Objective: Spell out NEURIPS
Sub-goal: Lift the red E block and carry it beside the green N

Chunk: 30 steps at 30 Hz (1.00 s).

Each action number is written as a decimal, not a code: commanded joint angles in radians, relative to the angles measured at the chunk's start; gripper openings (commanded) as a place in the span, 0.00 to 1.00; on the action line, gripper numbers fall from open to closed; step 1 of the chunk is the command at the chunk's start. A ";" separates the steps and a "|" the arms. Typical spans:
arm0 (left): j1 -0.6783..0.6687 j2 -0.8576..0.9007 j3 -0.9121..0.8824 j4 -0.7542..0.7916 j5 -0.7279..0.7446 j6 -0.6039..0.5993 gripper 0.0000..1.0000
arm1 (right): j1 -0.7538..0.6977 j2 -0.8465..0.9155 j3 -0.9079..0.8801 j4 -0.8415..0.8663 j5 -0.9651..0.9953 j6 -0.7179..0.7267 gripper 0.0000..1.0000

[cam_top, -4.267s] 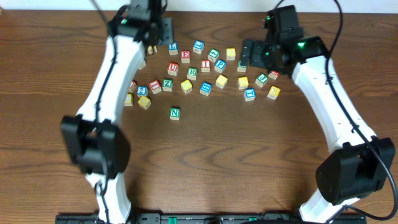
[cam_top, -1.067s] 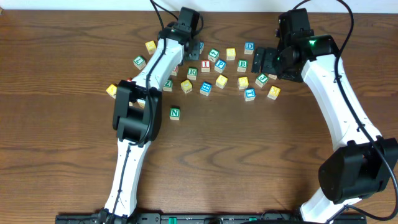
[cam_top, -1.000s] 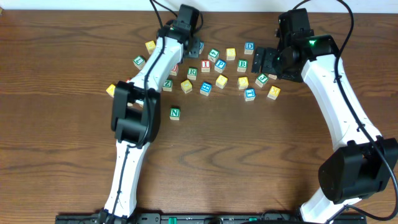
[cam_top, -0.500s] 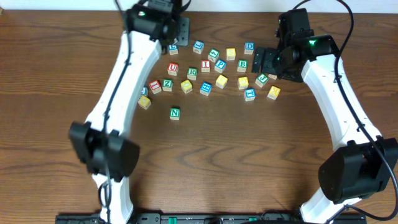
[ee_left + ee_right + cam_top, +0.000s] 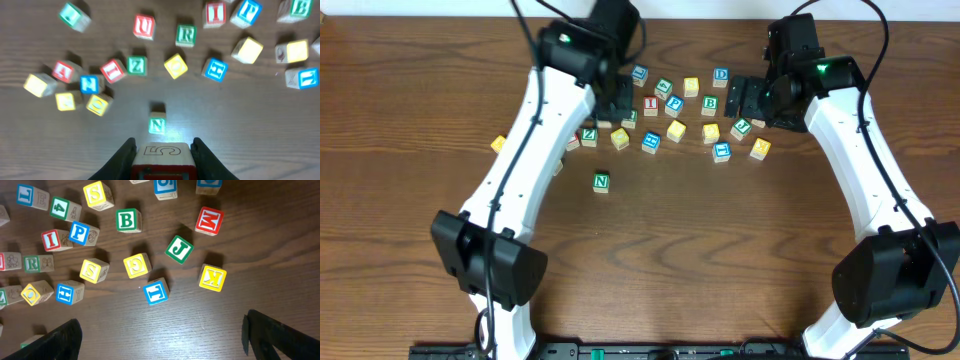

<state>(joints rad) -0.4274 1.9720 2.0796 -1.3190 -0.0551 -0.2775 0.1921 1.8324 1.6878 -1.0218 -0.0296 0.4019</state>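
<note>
Wooden, red-trimmed cube (image 5: 162,151) pinched in our left claw (image 5: 162,148): we should lower it squarely beside the green-lettered N cube (image 5: 157,125) ahead, without nudging it.

Open table (image 5: 720,250) lies around the N cube (image 5: 601,181) on every side; beyond N, closely packed cubes (image 5: 675,130) leave only narrow gaps between them.
</note>
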 commanded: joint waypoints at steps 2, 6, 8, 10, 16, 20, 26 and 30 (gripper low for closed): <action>-0.030 0.008 -0.097 0.034 -0.009 -0.047 0.27 | -0.001 0.003 0.010 -0.001 0.009 0.005 0.99; -0.041 0.008 -0.181 0.104 -0.009 -0.051 0.27 | -0.001 0.003 0.010 -0.001 0.008 0.005 0.99; -0.043 0.008 -0.209 0.126 -0.008 -0.051 0.27 | -0.001 0.003 0.010 -0.001 0.009 0.005 0.99; -0.043 0.008 -0.230 0.139 -0.006 -0.051 0.27 | -0.001 0.003 0.010 -0.001 0.009 0.005 0.99; -0.055 0.008 -0.304 0.183 0.015 -0.050 0.27 | -0.001 0.003 0.010 -0.001 0.009 0.005 0.99; -0.072 0.008 -0.360 0.227 0.029 -0.050 0.27 | -0.001 0.003 0.010 -0.001 0.009 0.005 0.99; -0.085 0.008 -0.429 0.281 0.028 -0.077 0.27 | -0.001 0.003 0.010 -0.001 0.008 0.005 0.99; -0.085 0.008 -0.467 0.315 0.029 -0.081 0.27 | -0.001 0.003 0.010 -0.001 0.008 0.005 0.99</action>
<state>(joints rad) -0.5133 1.9751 1.6417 -1.0172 -0.0284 -0.3386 0.1921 1.8324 1.6878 -1.0218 -0.0296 0.4019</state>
